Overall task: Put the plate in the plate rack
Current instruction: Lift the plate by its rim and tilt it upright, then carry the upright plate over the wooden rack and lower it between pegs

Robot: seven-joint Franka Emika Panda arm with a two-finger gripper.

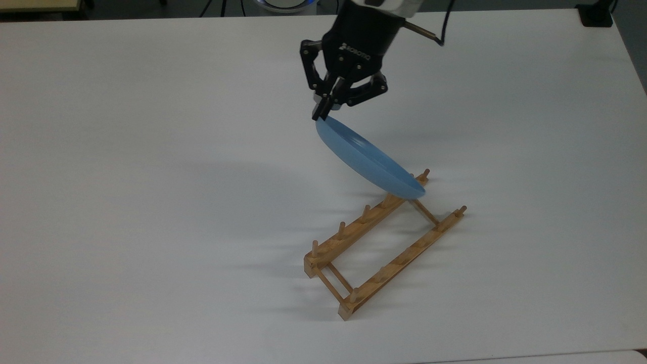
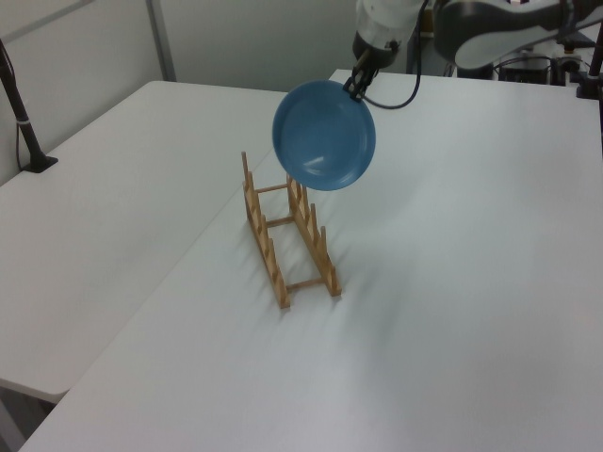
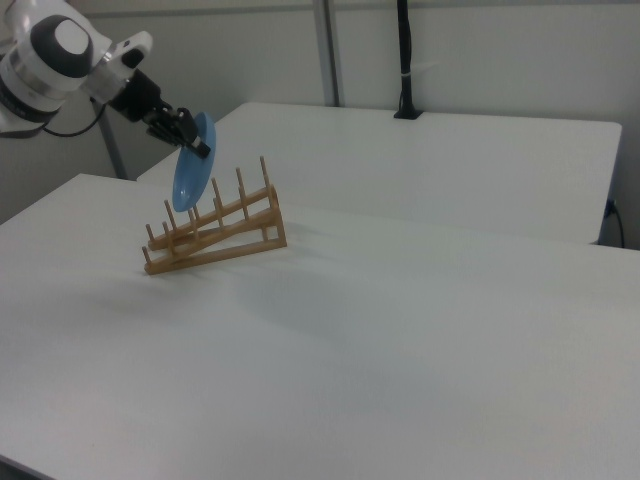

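Tool (image 1: 323,108) is clenched on the rim of the blue plate (image 1: 366,159), pinching its upper edge w/ both black fingers (image 1: 319,112). Plate hangs in the air, tipped up nearly on edge, held from the top. In the top view it slants down from the tool toward the top view's right, its lowest edge over the far end of the plate rack (image 1: 384,247), approx. at the last pegs of one rail; can't tell from the top view whether it touches a peg. In the left view the plate (image 2: 324,135) faces the camera as a full disc, above the rack (image 2: 285,231), its lower rim overlapping the tops of the far pegs in the picture. Tool (image 2: 357,85) grips it at the upper right of the disc as the left view shows it. In the right view the plate (image 3: 190,165) is seen edge-on, upright, above the rack (image 3: 215,232), not down between the pegs. Tool (image 3: 195,145) holds its top edge, arm reaching in from the right view's left.

Rack sits flat on the white tabletop (image 1: 151,202), two rails w/ upright pegs joined by thin crossbars, no dishes in it. A second white tabletop (image 3: 430,160) stands beside, w/ a black post (image 3: 405,60) clamped at its far edge.
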